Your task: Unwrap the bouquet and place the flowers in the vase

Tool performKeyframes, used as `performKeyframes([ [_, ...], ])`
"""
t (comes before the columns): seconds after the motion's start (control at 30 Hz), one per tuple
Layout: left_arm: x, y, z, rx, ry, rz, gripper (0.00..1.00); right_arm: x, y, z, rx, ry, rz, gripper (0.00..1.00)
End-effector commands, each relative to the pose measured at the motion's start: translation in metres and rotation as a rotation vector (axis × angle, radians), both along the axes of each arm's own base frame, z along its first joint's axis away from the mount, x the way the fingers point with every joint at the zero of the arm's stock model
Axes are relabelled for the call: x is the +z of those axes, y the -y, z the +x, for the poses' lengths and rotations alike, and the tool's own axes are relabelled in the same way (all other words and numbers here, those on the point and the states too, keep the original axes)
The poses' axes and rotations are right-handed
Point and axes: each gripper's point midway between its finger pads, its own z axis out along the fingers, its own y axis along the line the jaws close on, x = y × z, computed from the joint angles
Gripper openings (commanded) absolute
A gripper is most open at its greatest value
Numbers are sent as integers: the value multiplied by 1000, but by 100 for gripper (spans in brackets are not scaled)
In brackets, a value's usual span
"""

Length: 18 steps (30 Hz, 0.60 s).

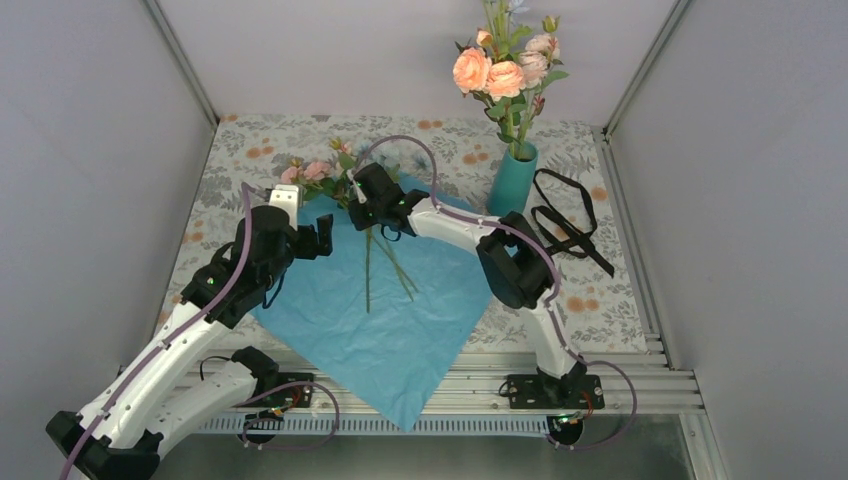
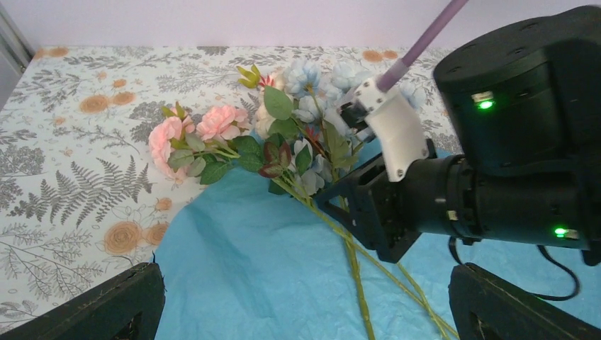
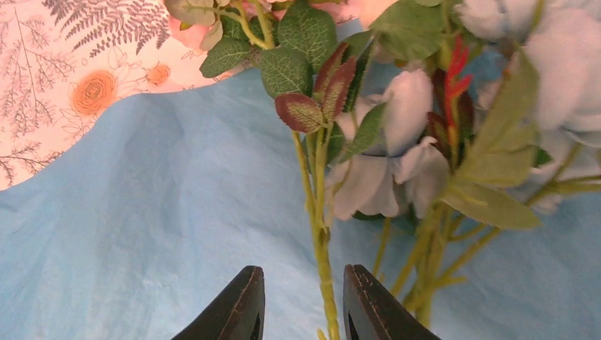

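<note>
Green-stemmed pink and pale-blue artificial flowers (image 2: 283, 142) are lying on the spread crinkled blue paper sheet (image 1: 400, 330) toward the desk's (image 1: 250, 140) far edge. The right end effector (image 3: 303, 273) is hovering around one stem, jaws slightly apart and not gripping it. The left end effector (image 2: 306, 268) is gaping wide open.

Crinkled blue paper sheet (image 1: 400, 330) opened flat at centre. Loose flowers (image 1: 335, 175) lying across its 11 o'clock corner, green stems toward 6. Teal vase (image 1: 512, 182) upright at 2 o'clock, holding peach and pink roses (image 1: 500, 72).
</note>
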Motion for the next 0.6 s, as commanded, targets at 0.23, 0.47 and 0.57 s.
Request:
performKeyframes([
  [0.23, 4, -3, -1, 17, 14, -8, 100, -40, -20, 8, 74, 6, -107, 31],
  [0.47, 3, -3, -1, 16, 10, -6, 100, -59, -18, 11, 88, 3, -159, 25],
  [0.57, 3, -2, -1, 15, 9, -3, 100, -49, -22, 11, 99, 11, -142, 7],
])
